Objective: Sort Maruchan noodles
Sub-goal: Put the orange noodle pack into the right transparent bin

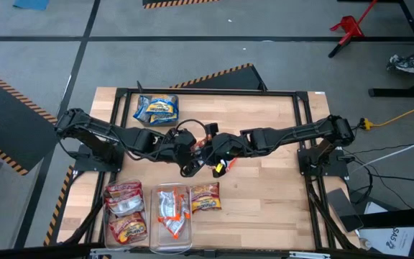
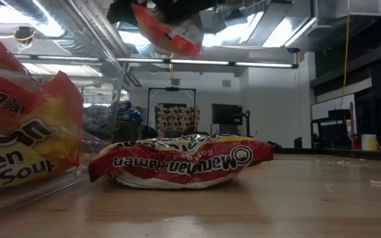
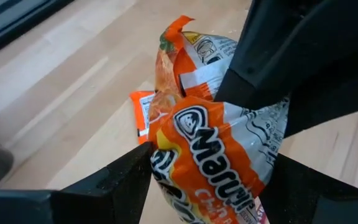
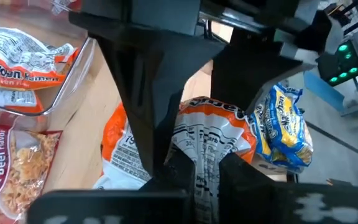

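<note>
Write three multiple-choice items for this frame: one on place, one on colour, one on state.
1. Where do the blue packets lie? A in a bin; B on the bare table; C in a gripper.
2. What colour is the raised packet? A blue; B green; C orange-and-white.
3. The right gripper has its fingers: A shut on the raised packet; B wide open; C out of view.
Answers: A, they lie in a bin; C, its wrapper shows orange and white; A, the fingers pinch its edge.
</note>
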Controlling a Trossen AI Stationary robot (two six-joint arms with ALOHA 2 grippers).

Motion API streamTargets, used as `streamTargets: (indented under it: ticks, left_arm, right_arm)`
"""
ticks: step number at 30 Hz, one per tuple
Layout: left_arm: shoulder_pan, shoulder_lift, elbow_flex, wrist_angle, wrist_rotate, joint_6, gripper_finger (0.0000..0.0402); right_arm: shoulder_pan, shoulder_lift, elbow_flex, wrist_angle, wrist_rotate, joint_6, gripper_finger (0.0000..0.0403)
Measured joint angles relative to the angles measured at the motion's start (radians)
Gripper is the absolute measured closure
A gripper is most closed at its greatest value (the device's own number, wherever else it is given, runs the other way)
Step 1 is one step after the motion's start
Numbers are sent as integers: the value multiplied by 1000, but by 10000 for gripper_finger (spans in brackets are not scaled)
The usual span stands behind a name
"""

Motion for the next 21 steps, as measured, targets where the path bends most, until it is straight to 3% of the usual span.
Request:
streamTargets:
  ticks: [7,17,21]
  left_arm:
    - [1,0,0,-1,50,0,160]
    - [1,0,0,-3,72,6,243]
    - [1,0,0,-14,80,30,270]
  right_arm:
    - [0,0,0,16,-1,-21,391]
    - [0,0,0,15,-60,-43,390]
    - [0,0,0,-1,-81,-68,365]
